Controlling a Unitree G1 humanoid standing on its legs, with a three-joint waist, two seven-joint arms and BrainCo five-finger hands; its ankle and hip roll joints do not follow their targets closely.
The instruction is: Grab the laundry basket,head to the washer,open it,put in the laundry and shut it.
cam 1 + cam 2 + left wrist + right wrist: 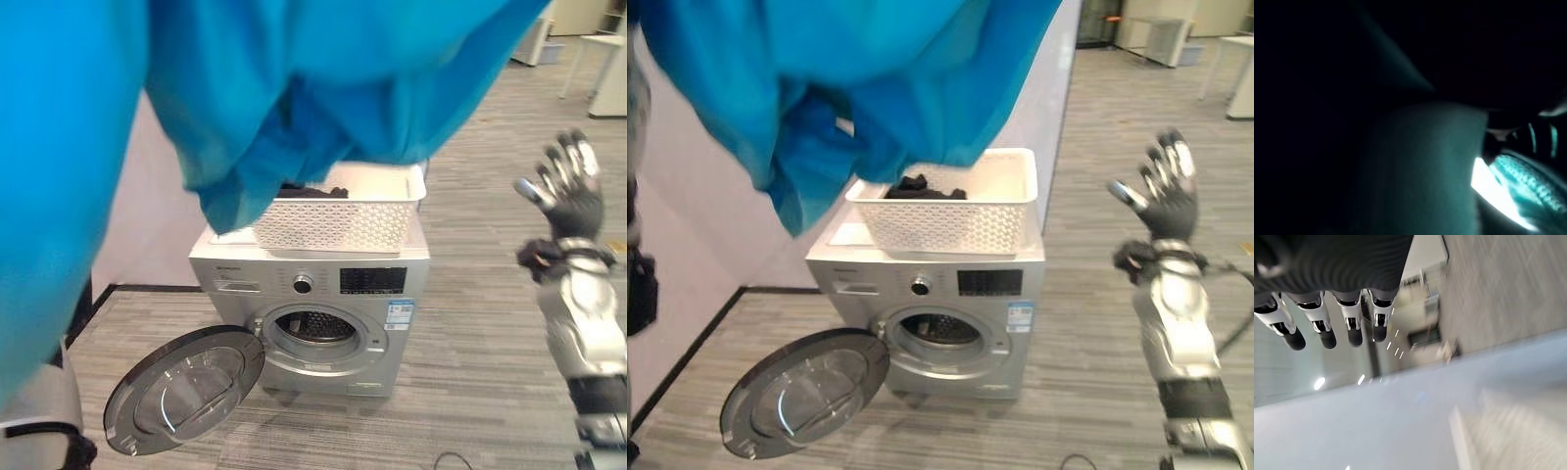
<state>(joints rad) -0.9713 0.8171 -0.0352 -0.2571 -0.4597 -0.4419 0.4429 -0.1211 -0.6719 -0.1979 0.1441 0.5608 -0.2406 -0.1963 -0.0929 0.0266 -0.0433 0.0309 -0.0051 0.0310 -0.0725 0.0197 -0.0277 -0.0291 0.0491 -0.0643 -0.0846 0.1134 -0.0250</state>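
Note:
A large blue garment hangs high in front of me and covers the upper left of both eye views. My left hand is hidden under it, and the left wrist view is dark with teal cloth. Beneath it, a white laundry basket stands on top of the silver washer, with a dark piece of laundry inside. The washer's round door is swung open to the left, and the drum opening shows. My right hand is raised at the right, open, fingers spread, holding nothing.
A white partition wall stands behind the washer. Grey plank floor runs in front and to the right. White tables stand far back right.

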